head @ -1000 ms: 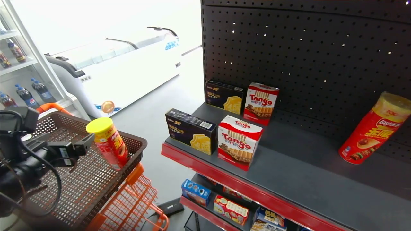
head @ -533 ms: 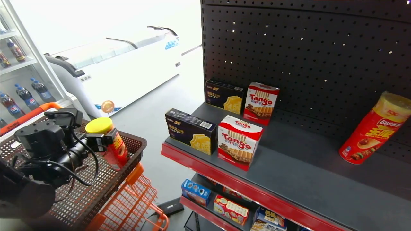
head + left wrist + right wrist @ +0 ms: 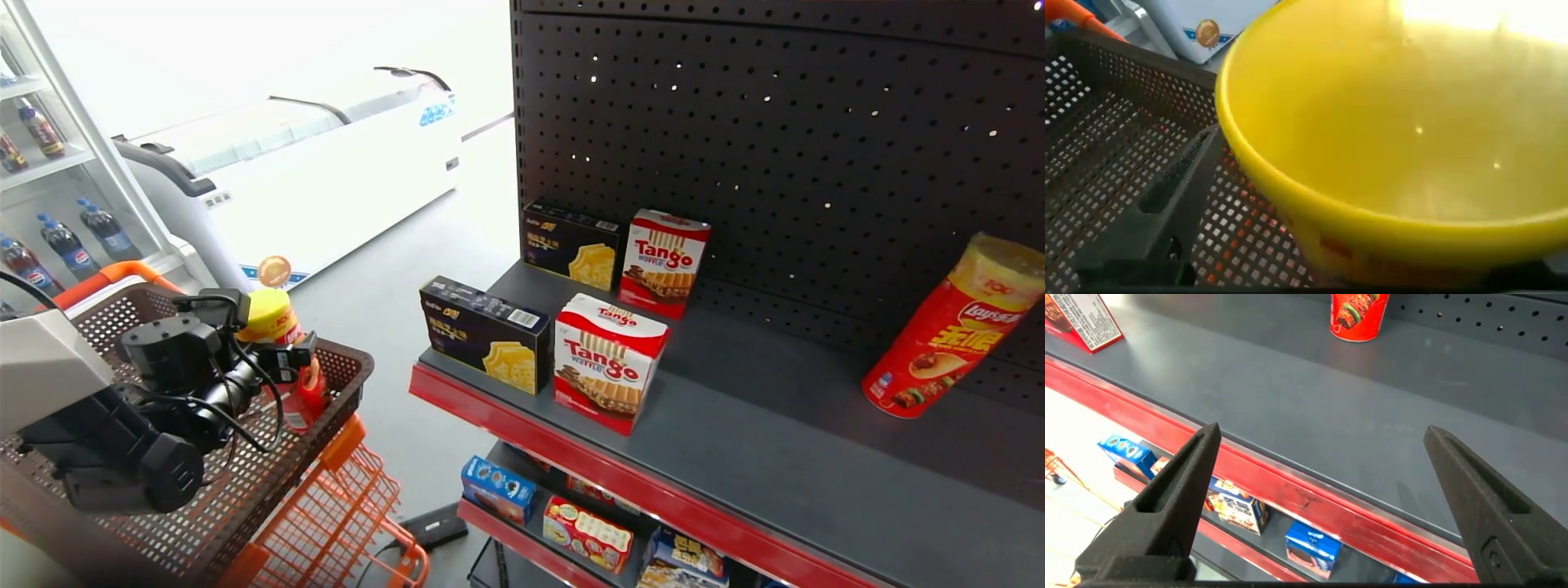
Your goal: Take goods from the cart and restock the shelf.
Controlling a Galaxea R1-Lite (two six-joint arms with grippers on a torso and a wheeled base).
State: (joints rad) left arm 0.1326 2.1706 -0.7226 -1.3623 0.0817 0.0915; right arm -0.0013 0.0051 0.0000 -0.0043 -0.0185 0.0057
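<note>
Okay, left gripper [image 3: 287, 359] at the one cart can [image 3: 263, 317] in the cart basket [image 3: 356, 365], grip still open. Right gripper [image 3: 1323, 506] fingers [image 3: 1176, 498] spread wide, facing the shelf [image 3: 1290, 400]: two dark boxes [image 3: 482, 331], two wafer boxes [image 3: 608, 359], one upright shelf can [image 3: 1358, 314] beyond the fingertips.

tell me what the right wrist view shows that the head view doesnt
Right wrist view: the right tool, open, facing the shelf. Head view: the left tool at the yellow-lidded can in the cart basket, plus two black boxes. Both: that shelf, the red can standing upright by the pegboard, and packs below.
</note>
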